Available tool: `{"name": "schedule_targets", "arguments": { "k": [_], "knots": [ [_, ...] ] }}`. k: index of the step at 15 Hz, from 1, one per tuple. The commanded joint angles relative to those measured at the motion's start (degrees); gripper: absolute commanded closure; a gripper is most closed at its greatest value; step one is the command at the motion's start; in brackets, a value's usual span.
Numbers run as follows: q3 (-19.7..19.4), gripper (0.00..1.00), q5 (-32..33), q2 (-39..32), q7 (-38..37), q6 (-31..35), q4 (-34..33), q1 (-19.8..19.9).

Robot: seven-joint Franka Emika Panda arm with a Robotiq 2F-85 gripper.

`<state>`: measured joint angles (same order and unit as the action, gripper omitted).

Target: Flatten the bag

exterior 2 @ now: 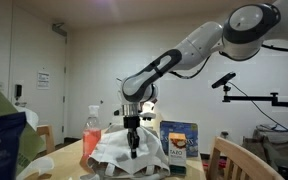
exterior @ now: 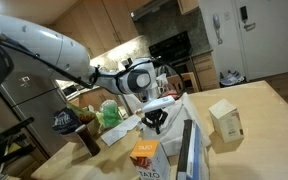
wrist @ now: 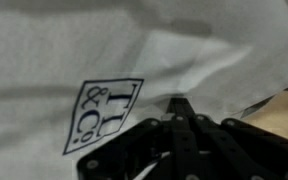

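Pressing the bag (exterior 2: 109, 150) with the gripper (exterior 2: 135, 154), fingers (wrist: 172, 128) squeezed together on nothing, we reckon gentle downward pushes sweeping away from the logo (wrist: 104, 115) work best here.

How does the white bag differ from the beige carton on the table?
The white bag is crinkled and soft-sided, while the beige carton has flat faces and straight edges. The bag slumps in a loose heap, but the carton stands upright. The shut fingers are down on the bag, and the carton sits apart, untouched. Both rest on the wooden table.
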<state>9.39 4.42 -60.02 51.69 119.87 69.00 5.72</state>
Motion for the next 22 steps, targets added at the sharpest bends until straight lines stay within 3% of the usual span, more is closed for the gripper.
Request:
{"name": "schedule_targets", "arguments": {
  "k": [1, 17, 22],
  "knots": [
    [-0.2, 1.0, -1.1, -4.1, 1.5, -5.5, -6.5, -0.7],
    [-1.6, 1.0, -0.4, -13.6, 0.8, -18.5, -22.0, -3.3],
    [-3.5, 1.0, 2.3, -9.3, -1.3, -16.2, -22.3, -2.3]
  ]
}}
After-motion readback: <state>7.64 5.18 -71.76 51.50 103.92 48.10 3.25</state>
